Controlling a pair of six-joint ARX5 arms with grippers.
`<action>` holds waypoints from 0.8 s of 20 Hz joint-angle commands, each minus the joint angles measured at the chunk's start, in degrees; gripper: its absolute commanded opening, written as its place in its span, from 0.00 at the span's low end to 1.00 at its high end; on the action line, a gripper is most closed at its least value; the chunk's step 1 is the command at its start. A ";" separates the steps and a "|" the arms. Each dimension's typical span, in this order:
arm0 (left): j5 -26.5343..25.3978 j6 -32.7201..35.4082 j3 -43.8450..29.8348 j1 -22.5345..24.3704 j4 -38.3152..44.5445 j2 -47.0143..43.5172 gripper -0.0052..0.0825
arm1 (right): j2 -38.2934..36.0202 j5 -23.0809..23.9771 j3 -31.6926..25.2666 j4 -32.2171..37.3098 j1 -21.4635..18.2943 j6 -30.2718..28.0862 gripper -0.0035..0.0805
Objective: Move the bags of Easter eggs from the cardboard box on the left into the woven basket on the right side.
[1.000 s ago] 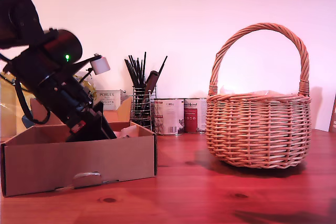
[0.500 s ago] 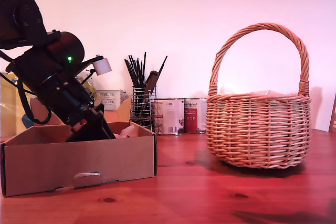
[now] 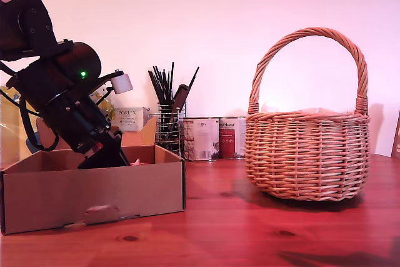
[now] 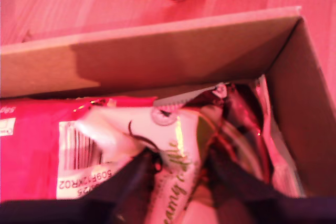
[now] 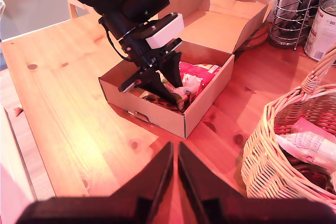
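The cardboard box (image 3: 94, 195) of dull brown corrugated board is seen shallow and wide, near the bench's (image 3: 250, 236) front edge at the exterior view's left, its rear flap raised. Inside it, crinkly foil bags of Easter eggs (image 4: 173, 145) are packed together: one red-and-white with a barcode panel, one pale with green script, one dark and shiny beside the side wall, so three are counted in the first wrist view. My first hand (image 4: 176, 169) is lowered into the box, its two dark fingers (image 4: 137, 174) pressed either side of the pale bag, which is gripped between them. The woven basket (image 3: 306, 154), round, light-tan wicker with a tall arched handle, stands well apart toward the exterior view's right; at least one white packet (image 5: 310, 142) is seen lying in it. My second hand (image 5: 174, 174) is held above bare bench between box and basket, its fingers closed together on nothing. The bench is glossy knotted pine.
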 commanded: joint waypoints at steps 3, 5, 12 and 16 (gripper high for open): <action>-1.33 -1.25 -1.84 -0.26 -4.74 2.47 0.18 | -0.11 -0.24 0.35 0.31 0.28 -0.04 0.03; -1.31 -1.25 -1.22 -0.28 -6.45 1.16 0.18 | -0.11 -0.24 0.35 0.33 0.26 -0.04 0.03; -1.33 -2.54 -0.50 -0.26 -8.87 -2.93 0.18 | -0.11 -0.22 0.35 0.33 0.26 -0.09 0.03; -1.29 -4.17 -0.46 -0.26 -9.29 -6.27 0.18 | -0.11 -0.22 0.35 0.33 0.26 -0.26 0.03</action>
